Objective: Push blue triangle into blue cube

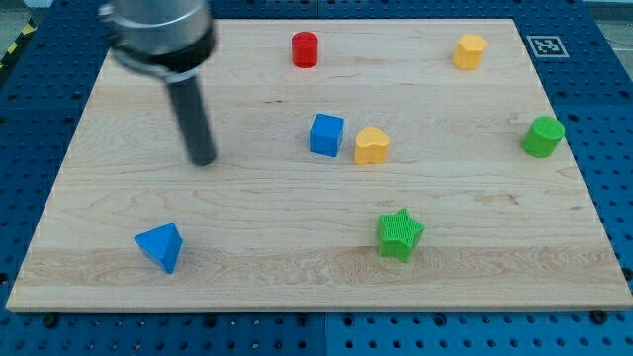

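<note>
The blue triangle (160, 245) lies near the view's bottom left of the wooden board (297, 287). The blue cube (326, 134) stands near the board's middle, far to the right of and above the triangle. A yellow heart-shaped block (372, 145) sits right beside the cube on its right. My tip (202, 160) is on the board above and slightly right of the triangle, well apart from it, and left of the cube.
A red cylinder (305, 49) stands at the top middle. A yellow block (470, 50) is at the top right. A green cylinder (543, 136) is near the right edge. A green star (400, 234) lies at the bottom right of centre.
</note>
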`<state>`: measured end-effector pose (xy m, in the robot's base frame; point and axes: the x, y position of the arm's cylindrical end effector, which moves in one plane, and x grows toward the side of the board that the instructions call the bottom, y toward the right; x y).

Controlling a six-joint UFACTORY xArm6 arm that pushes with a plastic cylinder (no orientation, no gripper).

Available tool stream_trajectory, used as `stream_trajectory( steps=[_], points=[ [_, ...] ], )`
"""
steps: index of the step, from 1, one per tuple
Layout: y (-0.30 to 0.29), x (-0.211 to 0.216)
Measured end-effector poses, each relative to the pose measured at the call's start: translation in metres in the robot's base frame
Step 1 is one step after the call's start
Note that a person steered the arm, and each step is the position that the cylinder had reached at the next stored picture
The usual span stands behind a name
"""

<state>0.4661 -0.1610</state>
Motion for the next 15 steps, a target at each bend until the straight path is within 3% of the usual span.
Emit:
stream_trajectory(
  steps=[1, 2, 3, 5, 7, 8, 9, 10, 11, 12, 13, 15],
  points=[
    [-0.036, 0.067],
    [-0.033, 0.147],
    [-0.025, 0.151],
    [-0.006, 0.113],
    [0.102, 0.104],
    [0.128, 0.094],
    [0.115, 0.135],
    [0.061, 0.145],
    [0.024, 0.113],
    [0.042, 0.078],
    [0.103, 0.050],
    [0.127, 0.042]
  ],
)
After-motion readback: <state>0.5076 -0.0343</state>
